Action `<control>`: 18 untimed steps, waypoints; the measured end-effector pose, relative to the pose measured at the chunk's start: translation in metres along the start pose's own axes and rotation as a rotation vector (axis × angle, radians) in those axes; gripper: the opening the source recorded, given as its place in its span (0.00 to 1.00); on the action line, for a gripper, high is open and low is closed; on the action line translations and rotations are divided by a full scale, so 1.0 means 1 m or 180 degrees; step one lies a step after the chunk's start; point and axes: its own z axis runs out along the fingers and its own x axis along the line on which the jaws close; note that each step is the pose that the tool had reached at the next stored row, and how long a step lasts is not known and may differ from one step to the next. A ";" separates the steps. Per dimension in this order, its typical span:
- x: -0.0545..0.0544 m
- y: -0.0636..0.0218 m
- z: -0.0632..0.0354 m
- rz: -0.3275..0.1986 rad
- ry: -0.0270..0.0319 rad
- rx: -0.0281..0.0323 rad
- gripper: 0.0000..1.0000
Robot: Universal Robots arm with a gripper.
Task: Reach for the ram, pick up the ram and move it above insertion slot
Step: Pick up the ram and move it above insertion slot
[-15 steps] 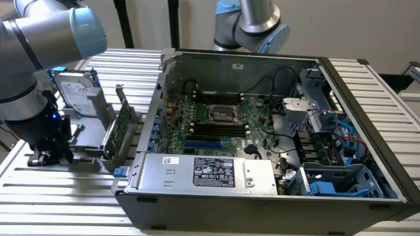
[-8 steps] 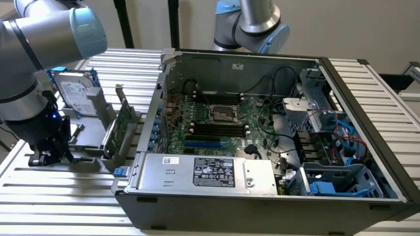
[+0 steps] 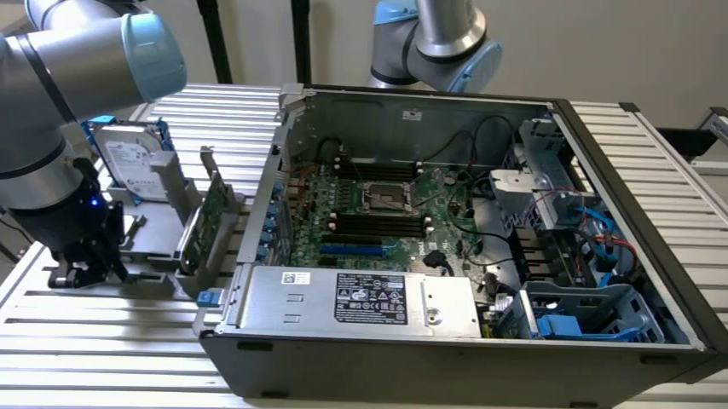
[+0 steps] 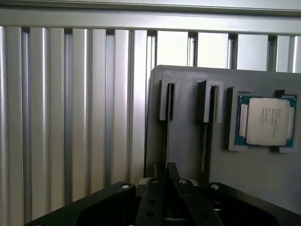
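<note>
Gripper (image 4: 167,176) is shut and empty; the ram (image 4: 167,141) stands on edge in a grey holder (image 4: 188,155) so that its upper rim is free to grasp. A second slot (image 4: 207,108) lies just beside it, with a processor (image 4: 265,121) beyond. In the exterior view, the open computer case (image 3: 637,256) sits at three o'clock from the holder, its black memory slots (image 3: 376,223) apparently clear overhead.

Open computer case (image 3: 455,362), hard drive (image 3: 128,162), processor (image 4: 265,121) in grey holder (image 4: 188,141)
</note>
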 end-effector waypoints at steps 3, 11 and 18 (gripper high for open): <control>0.000 0.0000 0.0000 0.0015 0.0000 0.0000 0.14; 0.000 0.0000 0.0000 0.0015 -0.0001 0.0000 0.14; 0.000 0.0001 -0.0054 0.0016 0.0000 -0.0001 0.14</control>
